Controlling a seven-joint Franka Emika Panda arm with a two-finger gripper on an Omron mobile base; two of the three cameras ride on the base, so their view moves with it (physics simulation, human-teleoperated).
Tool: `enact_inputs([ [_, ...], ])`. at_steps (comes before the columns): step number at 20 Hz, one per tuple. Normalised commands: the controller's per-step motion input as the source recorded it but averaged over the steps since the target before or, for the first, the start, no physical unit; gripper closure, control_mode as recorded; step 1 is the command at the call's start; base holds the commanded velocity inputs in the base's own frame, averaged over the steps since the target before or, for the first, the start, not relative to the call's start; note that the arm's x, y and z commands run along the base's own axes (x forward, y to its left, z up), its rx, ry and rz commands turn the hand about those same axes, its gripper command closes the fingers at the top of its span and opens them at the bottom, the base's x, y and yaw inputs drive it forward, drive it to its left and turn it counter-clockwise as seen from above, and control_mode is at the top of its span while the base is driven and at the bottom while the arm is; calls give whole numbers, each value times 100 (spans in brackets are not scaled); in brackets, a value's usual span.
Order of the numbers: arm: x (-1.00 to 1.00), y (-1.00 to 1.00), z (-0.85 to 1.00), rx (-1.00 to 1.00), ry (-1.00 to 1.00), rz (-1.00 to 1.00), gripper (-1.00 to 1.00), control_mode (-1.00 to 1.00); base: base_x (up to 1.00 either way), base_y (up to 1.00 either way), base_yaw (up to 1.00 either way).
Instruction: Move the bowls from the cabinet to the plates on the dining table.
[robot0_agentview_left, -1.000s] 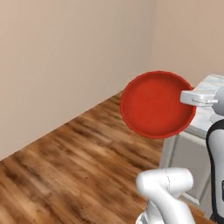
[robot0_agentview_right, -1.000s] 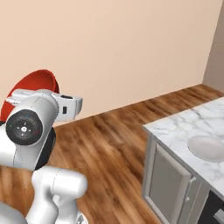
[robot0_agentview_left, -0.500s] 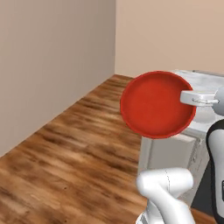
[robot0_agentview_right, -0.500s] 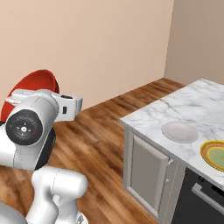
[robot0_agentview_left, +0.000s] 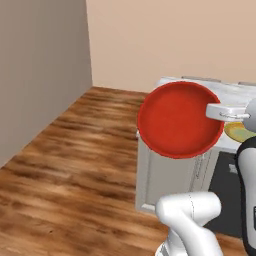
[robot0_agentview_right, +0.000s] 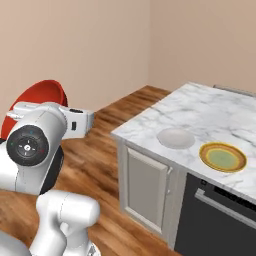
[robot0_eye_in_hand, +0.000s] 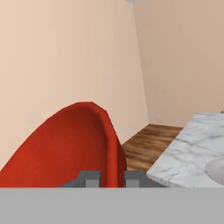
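Note:
The wide glossy red bowl (robot0_agentview_left: 177, 120) hangs in the air, tilted on edge, with my gripper (robot0_agentview_left: 214, 111) shut on its right rim. From the hand view the red bowl (robot0_eye_in_hand: 65, 151) rises between my two fingertips, my gripper (robot0_eye_in_hand: 112, 178) pinching its rim. In the right base view the red bowl (robot0_agentview_right: 37, 97) peeks out behind my arm. On the dining table (robot0_agentview_right: 210, 112), a white marble top on a grey base, lie a white-grey plate (robot0_agentview_right: 175, 138) and a yellow-gold plate (robot0_agentview_right: 223, 156). The yellow plate's edge (robot0_agentview_left: 236, 131) shows past the bowl. The cabinet is out of view.
Wooden floor (robot0_agentview_left: 65, 170) spreads to the left, bounded by beige walls (robot0_agentview_left: 165, 40). The table's base has a grey panelled door (robot0_agentview_right: 144, 185) and a dark appliance front (robot0_agentview_right: 215, 220) beside it.
The whole scene has shifted as the base turned and drove: the dining table and its plates have swung left, further into view. The red bowl stays held in the same pose relative to the arm.

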Motion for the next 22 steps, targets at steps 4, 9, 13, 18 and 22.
enact_inputs([
  [4, 0, 0, 0, 0, 0, 0, 100, 100, 6, -22, -39],
  [9, 0, 0, 0, 0, 0, 0, 100, 100, 4, -12, -37],
  [13, 0, 0, 0, 0, 0, 0, 100, 100, 2, -13, -36],
  [18, 0, 0, 0, 0, 0, 0, 100, 100, 1, -15, -35],
  [22, 0, 0, 0, 0, 0, 0, 100, 100, 0, -8, -33],
])
